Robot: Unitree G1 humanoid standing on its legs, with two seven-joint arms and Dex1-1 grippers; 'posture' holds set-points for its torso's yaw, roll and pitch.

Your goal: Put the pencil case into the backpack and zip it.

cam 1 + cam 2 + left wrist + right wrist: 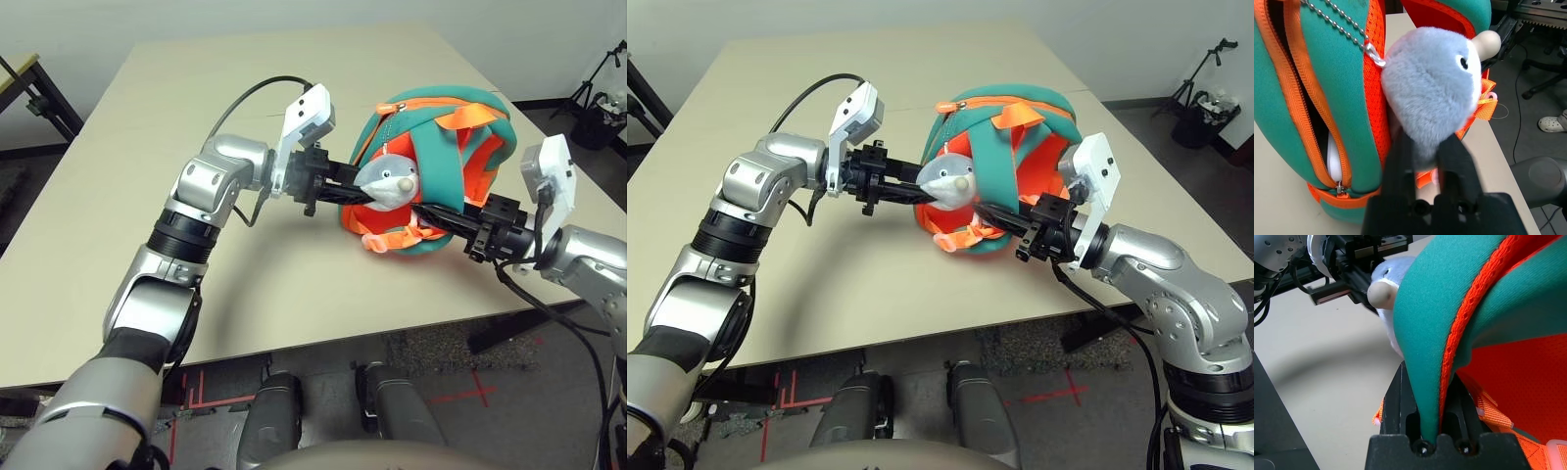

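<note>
The orange and teal backpack (pixel 441 127) stands on the table. Its grey plush toy (pixel 387 178) hangs on the side facing me. My left gripper (pixel 358 196) comes in from the left and is shut on the underside of the plush toy (pixel 1430 83), one black finger (pixel 1400 161) on each side. My right gripper (pixel 426 213) reaches in from the right, shut on a teal strap (pixel 1435 333) low on the backpack. The orange zipper (pixel 1312 122) gapes along the side, its slider (pixel 1339 187) low down. A white sliver of the pencil case (pixel 1333 159) shows inside the gap.
The beige table (pixel 147 117) has free room to the left of and behind the backpack. Its front edge runs just under my right wrist. A tripod (pixel 598 88) stands on the floor at the far right. A person's shoe (pixel 1552 123) is on the floor beyond the table.
</note>
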